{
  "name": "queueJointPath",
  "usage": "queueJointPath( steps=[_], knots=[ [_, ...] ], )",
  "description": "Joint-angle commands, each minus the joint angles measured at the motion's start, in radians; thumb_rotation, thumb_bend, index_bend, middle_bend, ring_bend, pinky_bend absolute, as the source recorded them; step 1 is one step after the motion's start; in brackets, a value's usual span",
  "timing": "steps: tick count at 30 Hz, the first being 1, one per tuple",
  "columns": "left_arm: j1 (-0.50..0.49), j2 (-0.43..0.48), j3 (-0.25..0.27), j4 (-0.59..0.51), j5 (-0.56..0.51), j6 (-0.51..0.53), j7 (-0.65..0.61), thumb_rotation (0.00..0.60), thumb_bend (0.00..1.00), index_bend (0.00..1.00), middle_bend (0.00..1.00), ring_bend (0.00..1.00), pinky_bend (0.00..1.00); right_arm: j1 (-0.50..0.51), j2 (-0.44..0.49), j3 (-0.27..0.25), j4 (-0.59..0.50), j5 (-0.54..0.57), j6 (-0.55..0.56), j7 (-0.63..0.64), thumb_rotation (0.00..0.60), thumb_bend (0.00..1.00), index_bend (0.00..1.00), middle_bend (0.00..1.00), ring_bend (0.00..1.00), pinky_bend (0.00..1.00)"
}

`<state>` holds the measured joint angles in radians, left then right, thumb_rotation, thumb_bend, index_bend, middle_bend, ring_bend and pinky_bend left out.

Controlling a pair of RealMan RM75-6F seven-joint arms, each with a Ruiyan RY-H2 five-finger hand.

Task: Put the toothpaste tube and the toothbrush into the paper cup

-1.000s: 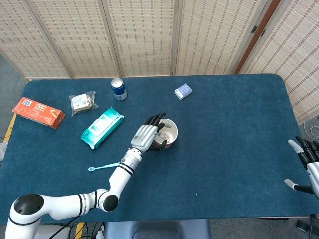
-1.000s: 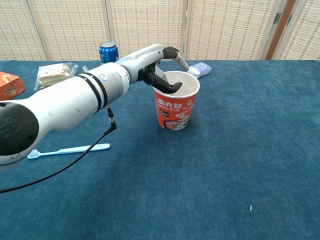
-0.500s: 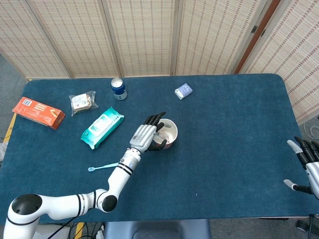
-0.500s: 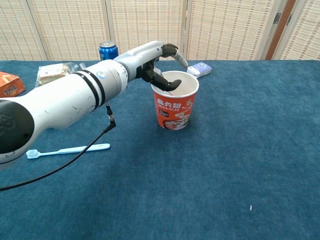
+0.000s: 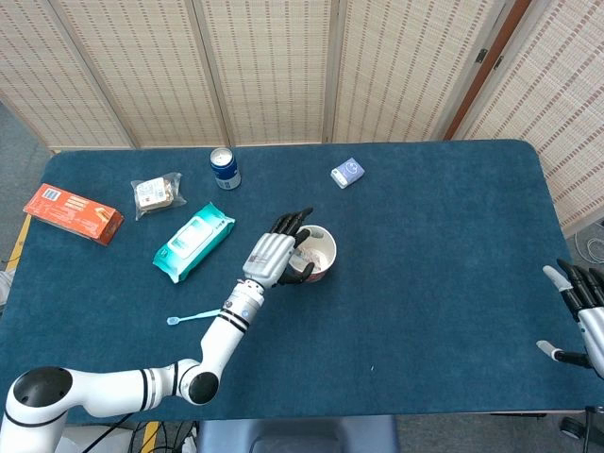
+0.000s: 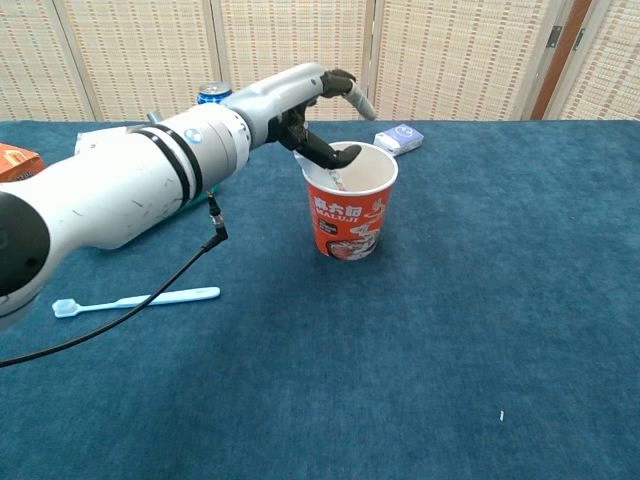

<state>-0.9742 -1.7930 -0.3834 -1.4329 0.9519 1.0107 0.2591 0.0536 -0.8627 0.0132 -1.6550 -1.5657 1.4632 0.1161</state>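
The red paper cup [image 5: 324, 269] [image 6: 350, 215] stands upright mid-table. A white toothpaste tube [image 6: 337, 181] leans inside it against the left wall. My left hand [image 5: 280, 253] [image 6: 318, 110] hovers over the cup's left rim with fingers spread and holds nothing; its thumb hangs just above the rim. The light blue toothbrush [image 5: 198, 315] [image 6: 135, 299] lies flat on the cloth, left of the cup and near my forearm. My right hand [image 5: 581, 307] hovers at the table's far right edge, fingers apart and empty.
A blue can [image 5: 225, 168] [image 6: 213, 93] and a small blue-white box [image 5: 347, 172] [image 6: 398, 137] stand behind the cup. A teal wipes pack [image 5: 193, 242], a snack packet [image 5: 157, 193] and an orange box [image 5: 73, 213] lie to the left.
My left hand has lifted slightly, its thumb still over the cup's mouth. The tube stays in the cup. The right hand has not moved.
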Motion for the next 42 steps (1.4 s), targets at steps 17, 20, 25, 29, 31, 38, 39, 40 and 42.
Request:
queueJointPath(
  steps=[17,20,25,29,31,38,39,40,42],
  knots=[
    [0.108,0.346,0.095,-0.433,-0.093,0.16,0.329,0.6,0.4,0.0,0.0,0.0,0.0,0.015,-0.015,0.0,-0.006,0.012,-0.031,-0.038,0.6,0.0,0.07,0.0,0.0,0.05],
    [0.131,0.401,0.123,-0.477,-0.091,0.178,0.354,0.6,0.4,0.0,0.0,0.0,0.0,0.016,-0.016,0.0,-0.006,0.013,-0.033,-0.042,0.6,0.0,0.07,0.0,0.0,0.05],
    [0.174,0.482,0.171,-0.523,-0.076,0.192,0.362,0.6,0.4,0.0,0.0,0.0,0.0,0.012,-0.016,0.001,-0.01,0.009,-0.022,-0.047,0.6,0.0,0.07,0.0,0.0,0.05],
    [0.215,0.541,0.219,-0.546,-0.046,0.194,0.346,0.6,0.39,0.0,0.0,0.0,0.0,0.01,-0.018,0.002,-0.012,0.01,-0.016,-0.051,0.6,0.0,0.07,0.0,0.0,0.05],
    [0.23,0.561,0.238,-0.549,-0.028,0.194,0.339,0.6,0.37,0.0,0.0,0.0,0.0,0.012,-0.019,0.002,-0.012,0.012,-0.019,-0.053,0.6,0.0,0.07,0.0,0.0,0.05],
    [0.285,0.599,0.296,-0.53,0.042,0.212,0.318,0.6,0.37,0.0,0.0,0.0,0.0,0.017,-0.022,0.003,-0.011,0.016,-0.03,-0.058,0.6,0.0,0.07,0.0,0.0,0.05],
    [0.293,0.6,0.306,-0.522,0.051,0.214,0.32,0.6,0.36,0.0,0.0,0.0,0.0,0.018,-0.022,0.004,-0.011,0.017,-0.03,-0.057,0.6,0.0,0.07,0.0,0.0,0.05],
    [0.298,0.601,0.313,-0.516,0.056,0.215,0.321,0.6,0.35,0.0,0.0,0.0,0.0,0.018,-0.022,0.004,-0.011,0.018,-0.03,-0.057,0.6,0.0,0.07,0.0,0.0,0.05],
    [0.31,0.598,0.326,-0.504,0.064,0.215,0.32,0.6,0.34,0.0,0.0,0.0,0.0,0.019,-0.022,0.005,-0.01,0.02,-0.032,-0.056,0.6,0.0,0.07,0.0,0.0,0.05]
  ],
)
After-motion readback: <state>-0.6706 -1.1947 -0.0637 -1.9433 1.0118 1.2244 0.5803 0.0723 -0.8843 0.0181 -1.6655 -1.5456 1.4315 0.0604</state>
